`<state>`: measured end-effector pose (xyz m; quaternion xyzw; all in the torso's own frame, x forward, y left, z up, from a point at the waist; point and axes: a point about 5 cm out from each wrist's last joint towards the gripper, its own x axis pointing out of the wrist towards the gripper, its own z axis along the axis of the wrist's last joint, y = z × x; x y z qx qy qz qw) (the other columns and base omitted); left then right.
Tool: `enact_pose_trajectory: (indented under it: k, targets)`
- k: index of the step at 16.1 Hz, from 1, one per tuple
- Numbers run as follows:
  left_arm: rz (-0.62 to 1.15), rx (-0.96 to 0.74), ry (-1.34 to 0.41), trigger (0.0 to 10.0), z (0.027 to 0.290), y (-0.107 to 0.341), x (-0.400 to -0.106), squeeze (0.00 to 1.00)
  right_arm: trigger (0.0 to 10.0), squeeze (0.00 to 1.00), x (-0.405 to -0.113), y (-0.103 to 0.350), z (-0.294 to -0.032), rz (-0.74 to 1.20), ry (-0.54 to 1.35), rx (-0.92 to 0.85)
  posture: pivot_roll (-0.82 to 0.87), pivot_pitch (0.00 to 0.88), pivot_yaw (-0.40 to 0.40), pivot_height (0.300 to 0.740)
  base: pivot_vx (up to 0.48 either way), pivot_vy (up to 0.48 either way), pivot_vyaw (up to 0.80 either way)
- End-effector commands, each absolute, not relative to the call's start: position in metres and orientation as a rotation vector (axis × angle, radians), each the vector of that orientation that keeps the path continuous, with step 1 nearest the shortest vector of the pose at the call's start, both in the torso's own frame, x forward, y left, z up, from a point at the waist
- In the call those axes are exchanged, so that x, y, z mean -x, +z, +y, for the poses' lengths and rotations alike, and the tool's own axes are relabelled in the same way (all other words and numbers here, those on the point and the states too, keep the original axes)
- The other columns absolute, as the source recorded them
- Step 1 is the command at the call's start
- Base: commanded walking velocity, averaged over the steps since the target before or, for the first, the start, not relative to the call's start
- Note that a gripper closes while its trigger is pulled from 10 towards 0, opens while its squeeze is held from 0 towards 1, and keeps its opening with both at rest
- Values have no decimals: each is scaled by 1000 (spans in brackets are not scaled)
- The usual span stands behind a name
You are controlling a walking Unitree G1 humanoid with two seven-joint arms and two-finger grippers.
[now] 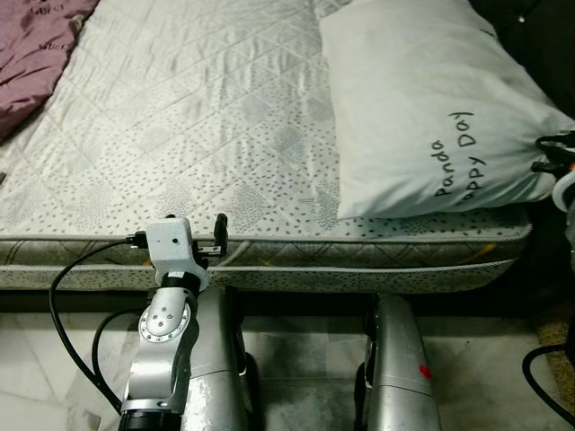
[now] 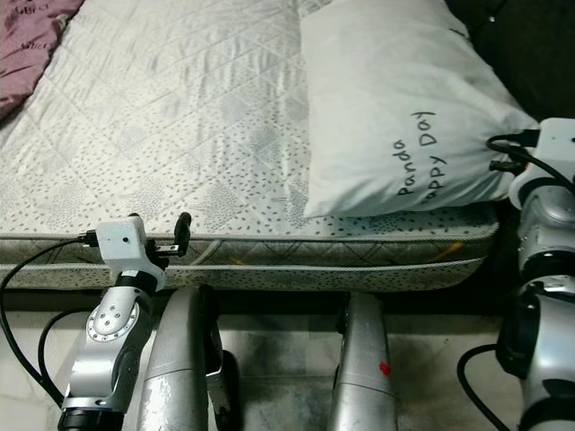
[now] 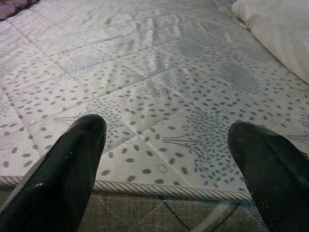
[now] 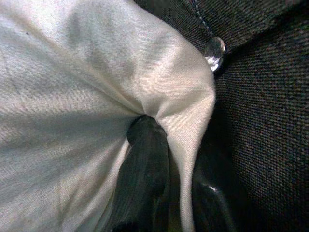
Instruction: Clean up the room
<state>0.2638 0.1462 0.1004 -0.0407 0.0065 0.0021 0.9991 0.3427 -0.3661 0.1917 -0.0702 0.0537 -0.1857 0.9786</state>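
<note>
A white pillow (image 1: 422, 99) with black lettering lies at the right end of the quilted mattress (image 1: 180, 117), its near corner over the mattress edge. My right gripper (image 4: 176, 164) is shut on that pillow corner, with the cloth pinched between its black fingers (image 4: 145, 150); my right arm (image 2: 544, 206) stands beside the bed at the far right. At the mattress's near edge, left of centre, my left gripper (image 1: 196, 235) is open, its fingertips (image 3: 82, 140) spread wide over the bare mattress with nothing between them.
A purple blanket (image 1: 36, 45) lies bunched at the far left of the mattress. A dark padded headboard (image 4: 260, 72) with a shiny button (image 4: 215, 48) sits right behind the pillow corner. Pale tiled floor (image 1: 36, 359) runs in front of the bed by my legs.
</note>
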Motion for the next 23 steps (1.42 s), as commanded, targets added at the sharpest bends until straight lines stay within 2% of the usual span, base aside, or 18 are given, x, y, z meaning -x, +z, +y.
enact_pose_trajectory:
  k: [1,9,12,16,21,22,23]
  targets:
    - [24,69,15,10000,150,98,-263,0,0,0,-331,214,-390,13,-475,141,-19,121,60,515,0,0,0]
    - [35,64,-9,10000,147,96,-264,0,0,0,-315,154,-365,-1,-418,126,-37,131,75,515,0,0,0]
    - [30,65,-15,10000,145,98,-266,0,0,0,-315,144,-355,6,-394,123,-36,125,69,515,0,0,0]
    - [30,63,3,10000,150,96,-263,0,0,0,-301,135,-358,30,-408,120,-38,122,55,515,0,0,0]
    - [33,66,-18,10000,145,97,-267,0,0,0,-296,124,-346,49,-393,106,-46,126,73,515,0,0,0]
    - [32,65,-18,10000,145,97,-267,0,7059,0,-298,123,-342,60,-391,122,-46,126,73,515,0,0,0]
    - [32,65,-20,10000,145,97,-267,0,10000,1000,-303,125,-337,51,-383,91,-44,127,72,515,0,0,0]
